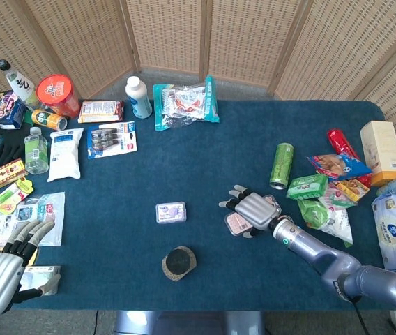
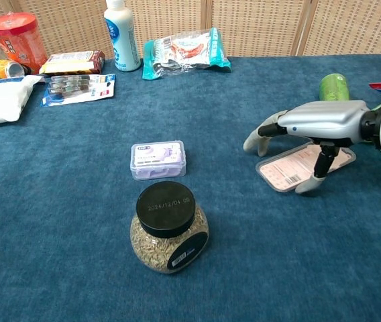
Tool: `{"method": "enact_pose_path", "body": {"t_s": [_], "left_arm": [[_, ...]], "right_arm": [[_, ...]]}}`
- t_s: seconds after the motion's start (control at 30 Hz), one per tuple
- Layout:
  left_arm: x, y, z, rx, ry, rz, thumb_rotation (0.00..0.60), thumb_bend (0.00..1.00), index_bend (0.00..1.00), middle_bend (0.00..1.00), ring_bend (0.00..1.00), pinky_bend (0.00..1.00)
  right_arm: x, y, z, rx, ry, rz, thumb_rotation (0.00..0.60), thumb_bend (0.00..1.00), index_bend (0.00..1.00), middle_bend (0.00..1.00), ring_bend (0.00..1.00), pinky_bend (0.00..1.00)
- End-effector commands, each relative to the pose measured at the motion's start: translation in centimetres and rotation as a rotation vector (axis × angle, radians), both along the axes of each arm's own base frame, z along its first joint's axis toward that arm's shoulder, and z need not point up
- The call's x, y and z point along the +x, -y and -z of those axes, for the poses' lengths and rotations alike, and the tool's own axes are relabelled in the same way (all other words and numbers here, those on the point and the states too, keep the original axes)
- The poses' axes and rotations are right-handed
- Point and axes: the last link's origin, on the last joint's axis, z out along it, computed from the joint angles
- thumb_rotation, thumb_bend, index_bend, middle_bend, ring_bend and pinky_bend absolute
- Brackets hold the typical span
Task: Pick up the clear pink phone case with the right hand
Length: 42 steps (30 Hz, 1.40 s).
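The clear pink phone case (image 2: 291, 168) lies flat on the blue table (image 2: 244, 268), right of centre, a printed label showing through it. My right hand (image 2: 314, 121) hovers just over it, palm down. Its thumb comes down to the case's near edge and its fingers (image 2: 265, 131) bend down past the far left corner. In the head view the right hand (image 1: 254, 208) covers most of the phone case (image 1: 235, 224). The case is not lifted. My left hand (image 1: 3, 276) hangs with fingers spread at the table's near left corner, holding nothing.
A small purple box (image 2: 158, 159) and a black-lidded jar of seeds (image 2: 169, 227) stand left of the case. A green can (image 1: 281, 165) and several snack packets (image 1: 323, 202) lie close to the right. Bottles and packets crowd the far left.
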Motion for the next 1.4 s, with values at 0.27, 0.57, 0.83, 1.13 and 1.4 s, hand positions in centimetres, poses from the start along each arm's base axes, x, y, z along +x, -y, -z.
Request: {"method": "enact_pose_path", "body": {"t_s": [0.27, 0.57, 0.83, 1.13, 1.4], "left_arm": [[0.1, 0.0, 0.0, 0.000, -0.001, 0.004, 0.600, 0.30, 0.00, 0.12, 0.00, 0.00], [0.2, -0.1, 0.0, 0.001, -0.002, 0.008, 0.600, 0.29, 0.00, 0.12, 0.00, 0.00], [0.3, -0.1, 0.0, 0.001, -0.002, 0.017, 0.600, 0.29, 0.00, 0.12, 0.00, 0.00], [0.3, 0.2, -0.2, 0.005, -0.005, 0.019, 0.600, 0.30, 0.00, 0.12, 0.00, 0.00], [0.3, 0.4, -0.1, 0.000, 0.004, 0.021, 0.600, 0.29, 0.00, 0.12, 0.00, 0.00]], "right_arm": [[-0.3, -0.3, 0.0, 0.004, -0.004, 0.013, 0.600, 0.19, 0.29, 0.43, 0.23, 0.21], [-0.2, -0.5, -0.1, 0.005, 0.007, 0.015, 0.600, 0.21, 0.35, 0.50, 0.31, 0.31], [0.3, -0.8, -0.8, -0.004, 0.038, 0.010, 0.600, 0.22, 0.38, 0.54, 0.36, 0.37], [0.4, -1.1, -1.3, -0.015, 0.068, 0.017, 0.600, 0.23, 0.39, 0.56, 0.39, 0.41], [2.2, -1.0, -2.8, -0.056, 0.107, -0.021, 0.600, 0.23, 0.39, 0.56, 0.39, 0.42]]}}
